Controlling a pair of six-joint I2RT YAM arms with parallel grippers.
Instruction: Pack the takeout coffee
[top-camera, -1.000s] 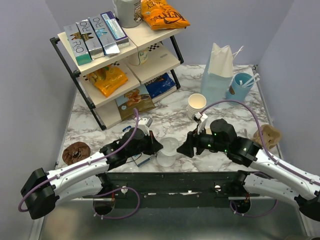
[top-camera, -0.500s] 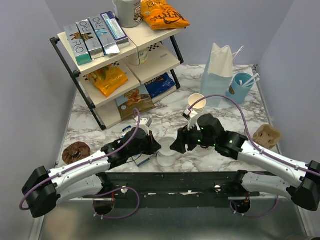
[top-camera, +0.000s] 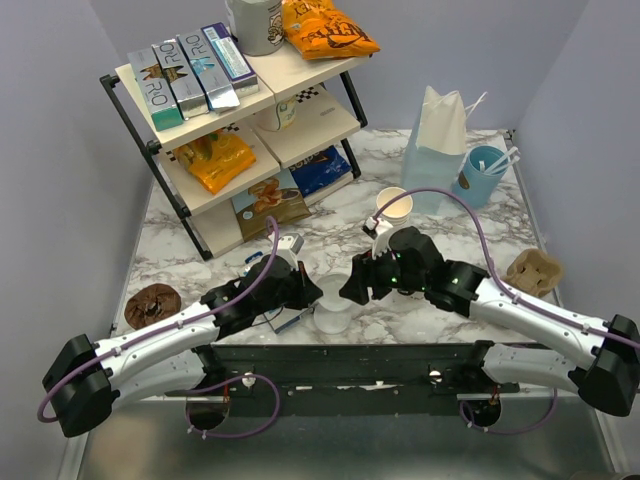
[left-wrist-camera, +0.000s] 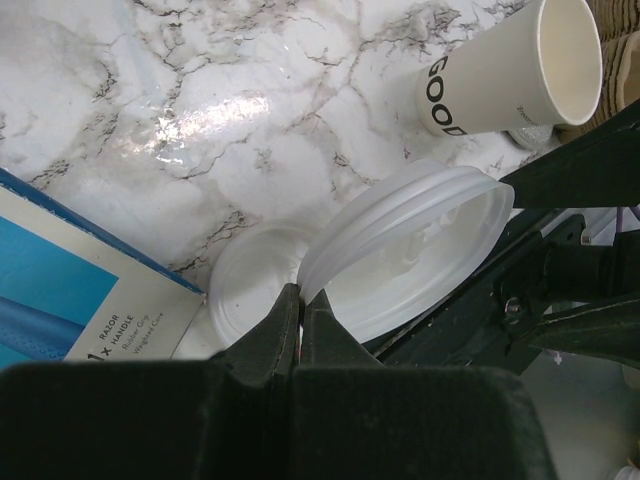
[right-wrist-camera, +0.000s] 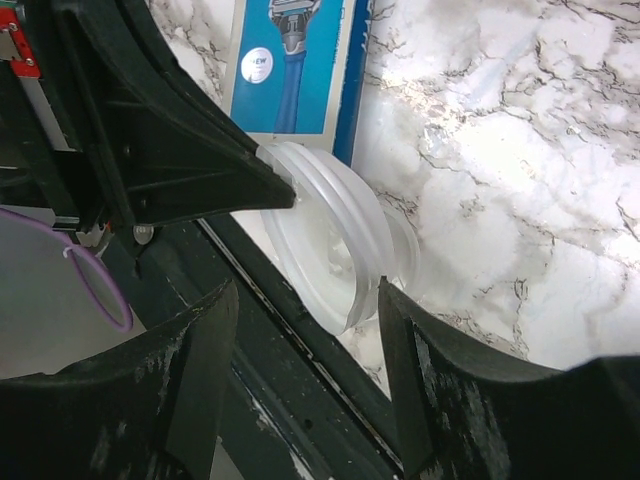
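One lid (left-wrist-camera: 410, 250) sits in left claw (left-wrist-camera: 300, 303); left wrist reveals another.

Wht/grey marbled table (top-camera: 340, 235), orange bag (top-camera: 325, 28)

The table top (left-wrist-camera: 200, 120) looks like glossy, light-catching marble, the lid (left-wrist-camera: 420, 240) is milky, half-translucent smooth plastic, the cup (left-wrist-camera: 510, 70) is matt cream paper, the razor box (left-wrist-camera: 60, 300) is satin printed card, and the left gripper (left-wrist-camera: 300, 305) is matt black plastic.
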